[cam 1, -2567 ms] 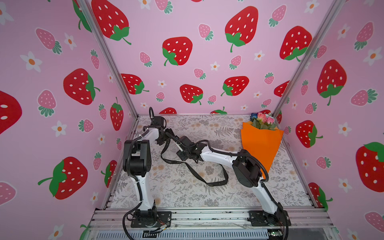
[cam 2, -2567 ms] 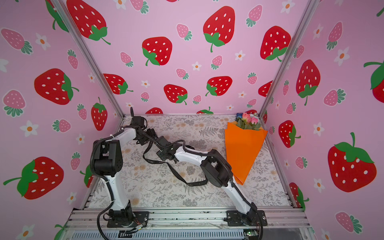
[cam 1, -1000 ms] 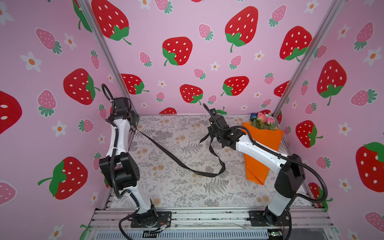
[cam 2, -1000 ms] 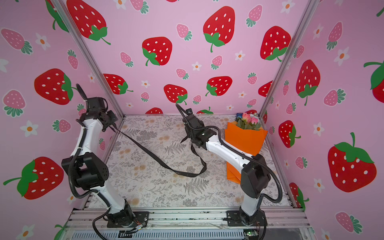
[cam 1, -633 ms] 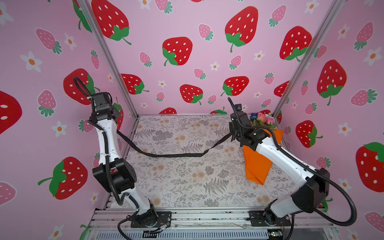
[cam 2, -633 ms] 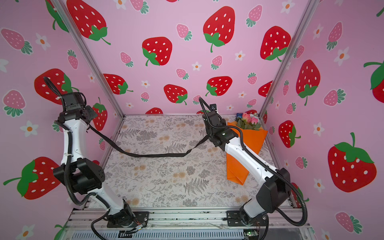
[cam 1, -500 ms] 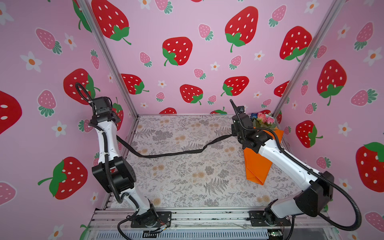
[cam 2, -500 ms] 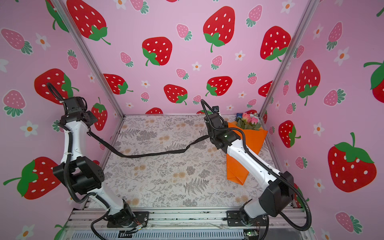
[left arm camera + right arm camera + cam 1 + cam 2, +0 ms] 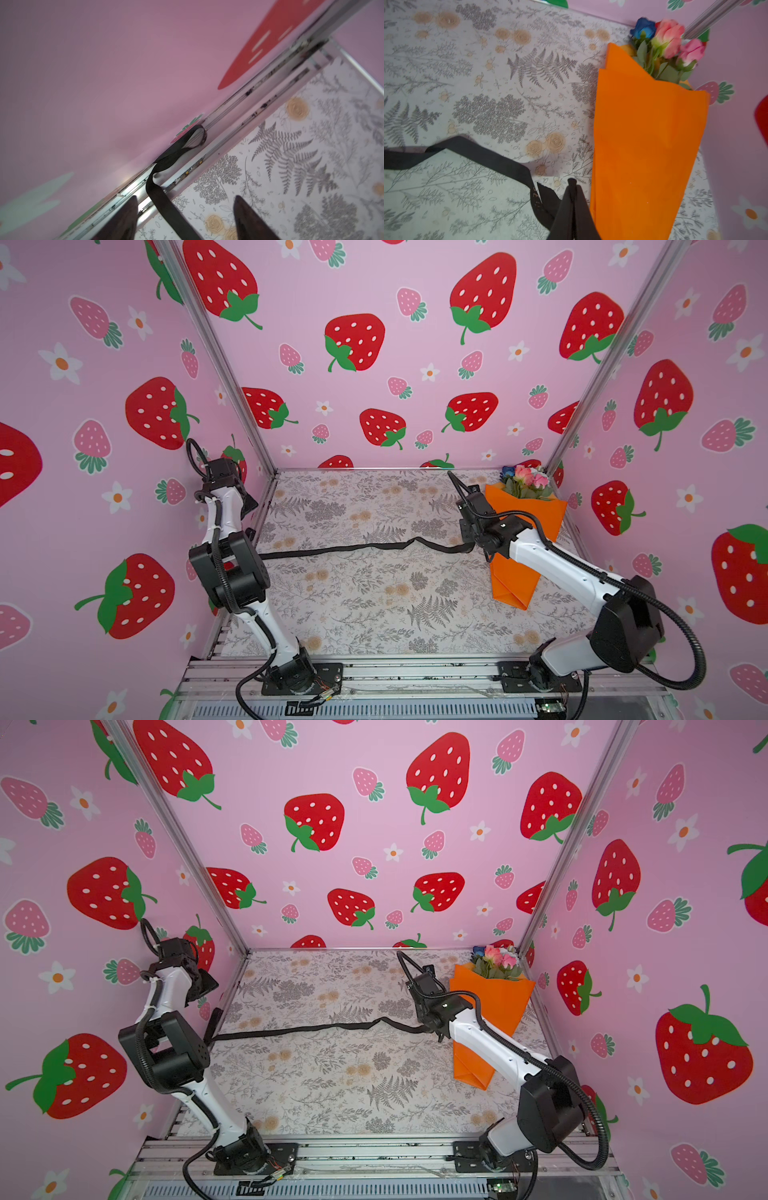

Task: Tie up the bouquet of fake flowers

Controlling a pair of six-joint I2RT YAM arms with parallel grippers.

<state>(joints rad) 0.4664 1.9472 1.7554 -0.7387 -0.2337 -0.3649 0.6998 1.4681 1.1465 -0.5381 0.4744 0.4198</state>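
The left gripper (image 9: pixel 248 506) hangs raised beside the left wall (image 9: pixel 83 531), over the mat's (image 9: pixel 353 605) edge. In the left wrist view its fingers (image 9: pixel 124 218) stand wide apart and grip nothing. The ribbon (image 9: pixel 162 199) passes loose between them, and its end curls on the rail (image 9: pixel 232 112) at the foot of the wall.

In both top views the ribbon (image 9: pixel 353 548) (image 9: pixel 311 1028) lies slack across the mat from the left edge, with a kink past the middle, up to the right gripper (image 9: pixel 471 546) (image 9: pixel 432 1029). The right wrist view shows that gripper (image 9: pixel 572 184) well above the mat with its fingers pressed together, pinching the ribbon (image 9: pixel 477 149) near its other end.

Just beside it lies the bouquet (image 9: pixel 525 483) (image 9: pixel 498 963) (image 9: pixel 668 43), flat on the mat along the right wall (image 9: pixel 665 572). Its pink and blue blooms (image 9: pixel 643 27) point into the far right corner. Its orange paper (image 9: pixel 648 135) tapers toward the front, and the right arm crosses above it. Whether the fingers touch the paper cannot be told.
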